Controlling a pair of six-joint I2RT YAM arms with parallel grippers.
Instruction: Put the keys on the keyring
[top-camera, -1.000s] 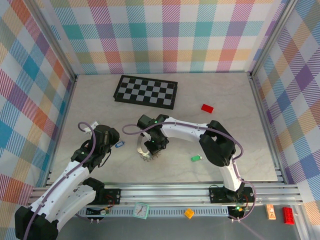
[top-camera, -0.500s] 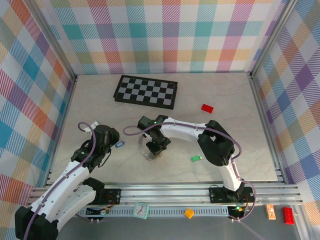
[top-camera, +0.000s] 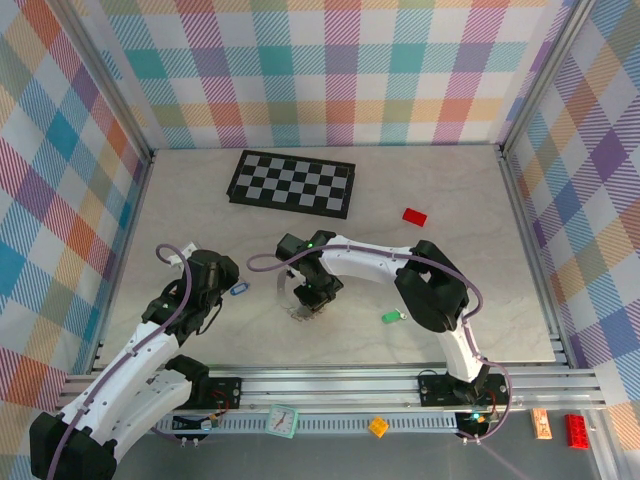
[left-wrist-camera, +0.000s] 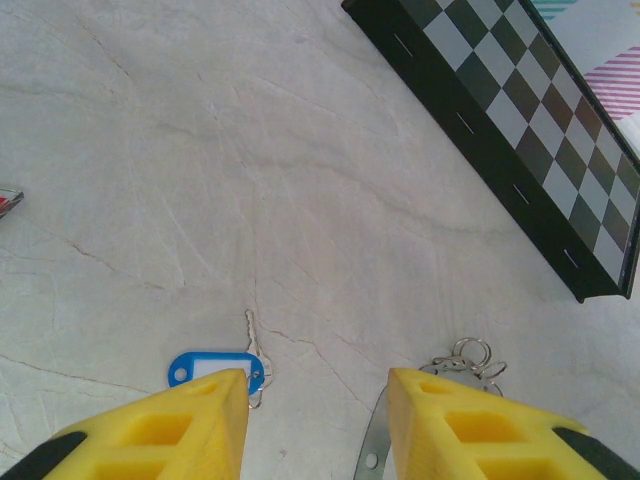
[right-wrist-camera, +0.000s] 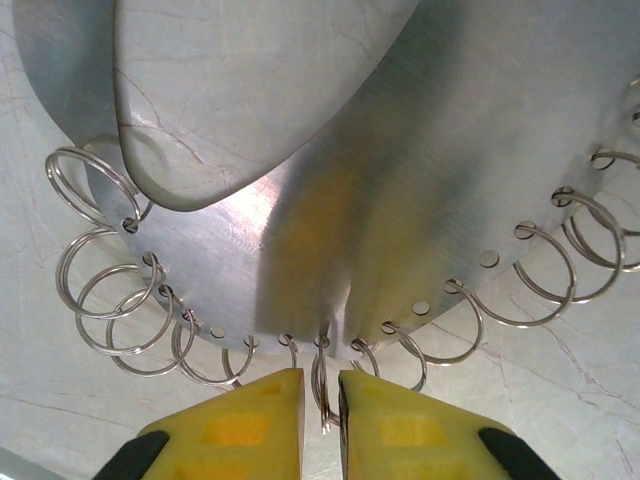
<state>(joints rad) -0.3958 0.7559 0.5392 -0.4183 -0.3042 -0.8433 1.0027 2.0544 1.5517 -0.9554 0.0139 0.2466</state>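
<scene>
"Two grippers: how are they held?"
"By the blue key (left-wrist-camera: 215, 367) the left gripper (left-wrist-camera: 318, 390) is held open; the right gripper (right-wrist-camera: 321, 388) is barely parted around a loop (right-wrist-camera: 322, 362) at the keyring (right-wrist-camera: 400, 200) edge, on bare table (top-camera: 480, 300)."

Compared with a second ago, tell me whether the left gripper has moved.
No. In the top view the left gripper sits at the same spot beside the blue key, no nearer to the chequered board than before.

Pale marble table (top-camera: 200, 215) lies open around the black-and-white chequered board (top-camera: 292, 183) and small red flat brick (top-camera: 414, 216).
</scene>
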